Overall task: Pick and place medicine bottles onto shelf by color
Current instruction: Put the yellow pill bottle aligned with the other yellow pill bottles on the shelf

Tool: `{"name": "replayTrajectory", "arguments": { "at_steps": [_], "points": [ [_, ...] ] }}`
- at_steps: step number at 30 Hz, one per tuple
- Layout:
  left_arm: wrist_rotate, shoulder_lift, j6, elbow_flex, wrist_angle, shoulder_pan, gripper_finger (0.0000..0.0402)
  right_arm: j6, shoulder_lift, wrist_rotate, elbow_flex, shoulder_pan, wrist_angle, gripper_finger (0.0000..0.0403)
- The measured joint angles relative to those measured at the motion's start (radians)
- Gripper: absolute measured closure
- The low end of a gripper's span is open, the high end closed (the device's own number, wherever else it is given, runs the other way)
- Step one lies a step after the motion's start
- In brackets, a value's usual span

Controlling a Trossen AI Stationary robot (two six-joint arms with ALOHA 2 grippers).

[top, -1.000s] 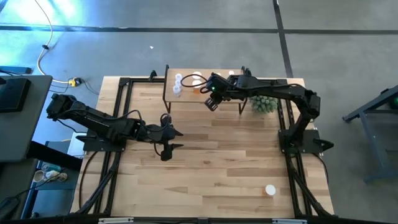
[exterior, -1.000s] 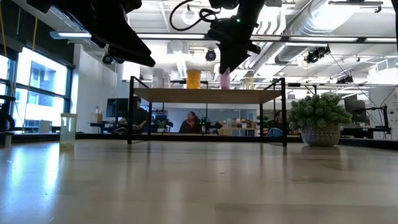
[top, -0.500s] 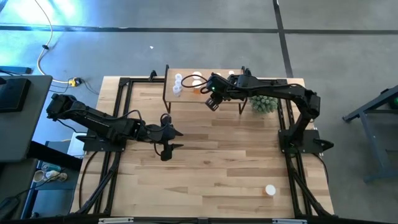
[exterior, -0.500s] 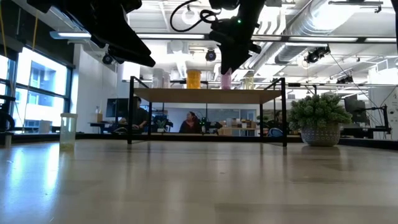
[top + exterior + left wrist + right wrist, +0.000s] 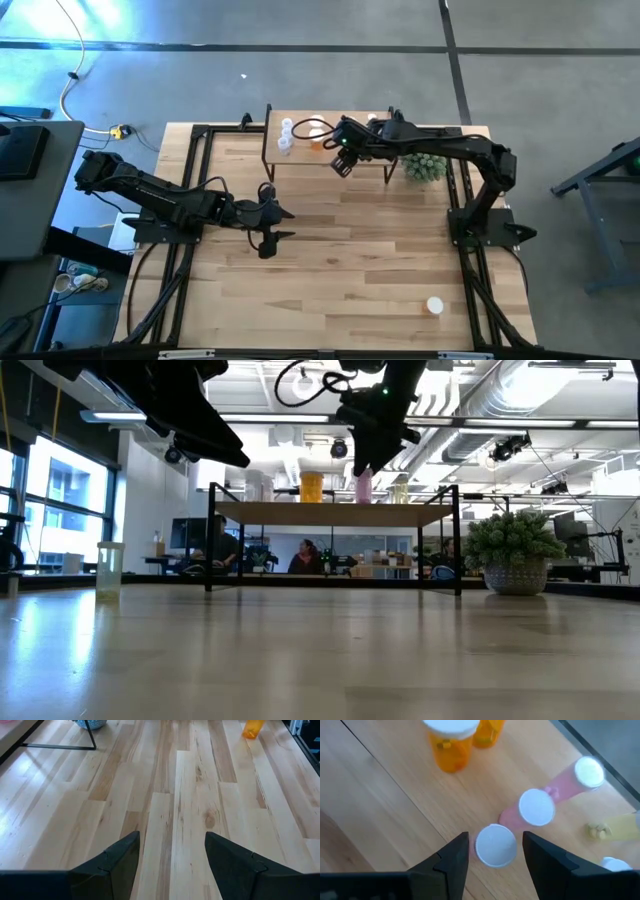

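Observation:
The shelf stands at the table's far edge. On it are orange medicine bottles, three pink ones and a pale yellow-green one. My right gripper hangs open over the shelf. Its fingers stand on either side of the white cap of the nearest pink bottle without touching it. That bottle stands upright on the shelf board. My left gripper waits open above the table's middle left, with nothing between its fingers.
A green spiky plant sits right of the shelf. One orange bottle with a white cap stands near the table's front right. The low view shows a pale bottle at the far left. Bare wood lies between the arms.
My right gripper has opened over the pink bottle on the shelf while staying in place. The bottle stands upright where it was.

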Motion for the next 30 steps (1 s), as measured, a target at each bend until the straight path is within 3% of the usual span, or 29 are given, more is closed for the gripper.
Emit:
{"name": "replayTrajectory", "arguments": {
  "at_steps": [19,30],
  "points": [
    [0.0,0.0,0.0,0.0,0.0,0.0,0.0186,-0.066,-0.129,-0.006,0.0,0.011,-0.003,0.0226],
    [0.0,0.0,0.042,0.0,0.001,0.0,0.0186,-0.076,-0.171,-0.042,-0.019,0.173,-0.206,0.0226]
  ]
}}
